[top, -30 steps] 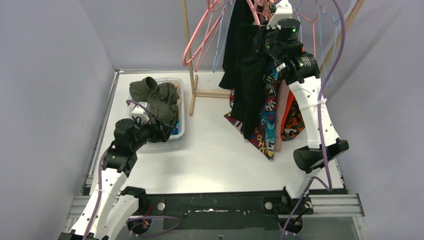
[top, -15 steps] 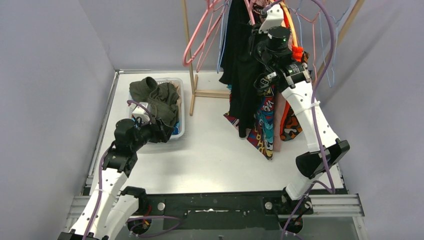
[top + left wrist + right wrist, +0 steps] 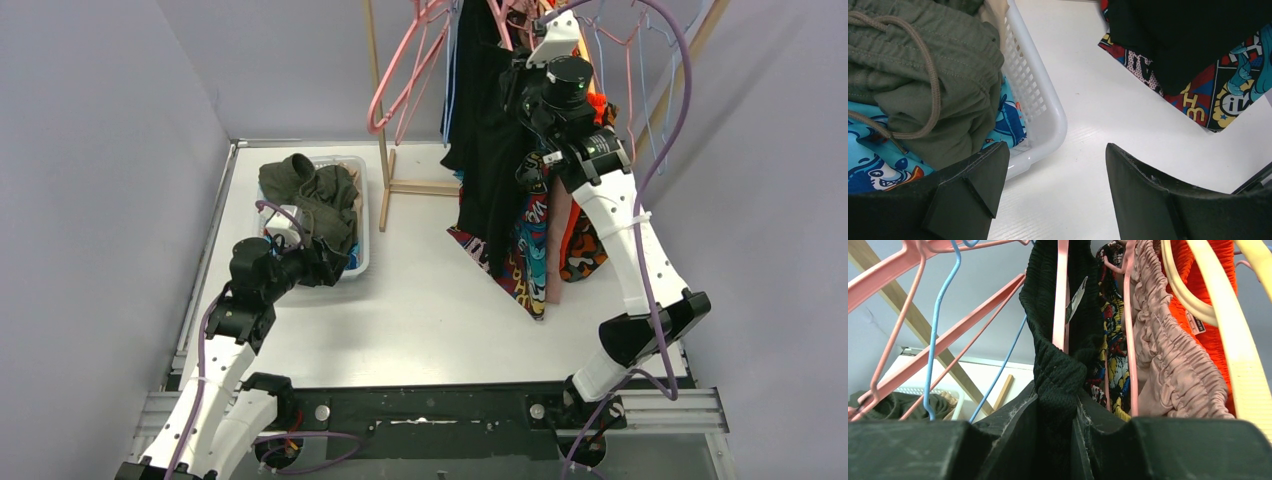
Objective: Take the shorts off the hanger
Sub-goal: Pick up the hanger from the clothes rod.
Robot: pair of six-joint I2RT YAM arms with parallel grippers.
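Black shorts (image 3: 1040, 330) pinched at waistband inside right gripper (image 3: 1055, 407), on pink hanger (image 3: 1061, 295).

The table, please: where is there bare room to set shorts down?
Bare table lies between the basket and the hanging comic-print shorts, and along the near edge. Crowded: the full basket, and under the black shorts at the rack.

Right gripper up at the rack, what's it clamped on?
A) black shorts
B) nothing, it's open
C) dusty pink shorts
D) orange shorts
A: in the right wrist view the right gripper pinches the ribbed waistband of the black shorts.
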